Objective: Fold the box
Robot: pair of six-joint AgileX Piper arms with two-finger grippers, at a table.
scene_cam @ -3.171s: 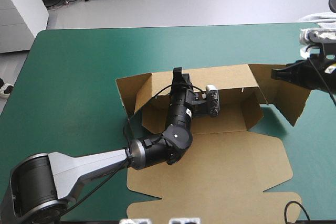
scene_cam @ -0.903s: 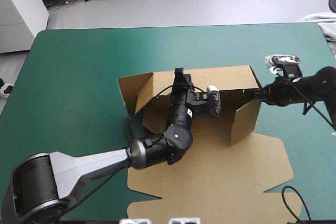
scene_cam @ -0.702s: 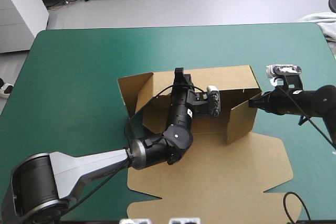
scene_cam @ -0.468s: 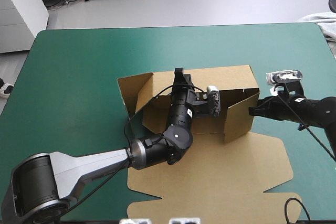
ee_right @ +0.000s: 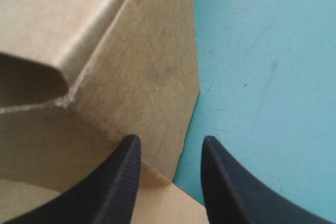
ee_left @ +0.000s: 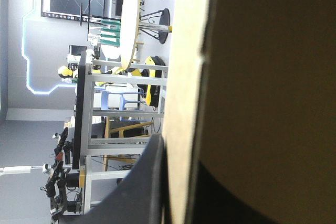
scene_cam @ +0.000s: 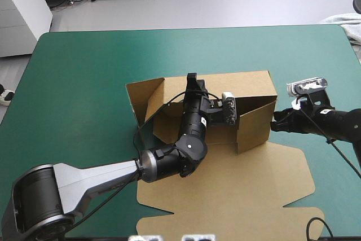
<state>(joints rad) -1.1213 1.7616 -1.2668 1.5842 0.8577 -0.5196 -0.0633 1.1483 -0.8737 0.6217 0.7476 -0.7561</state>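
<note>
The left gripper (scene_cam: pixel 192 78) clamps its jaws on the back wall of the brown cardboard box (scene_cam: pixel 254 86); the right gripper (ee_right: pixel 168 144), jaws apart, sits at its right wall's edge.

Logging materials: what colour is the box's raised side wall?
The box is plain brown, unprinted; the high view shows it best.
</note>
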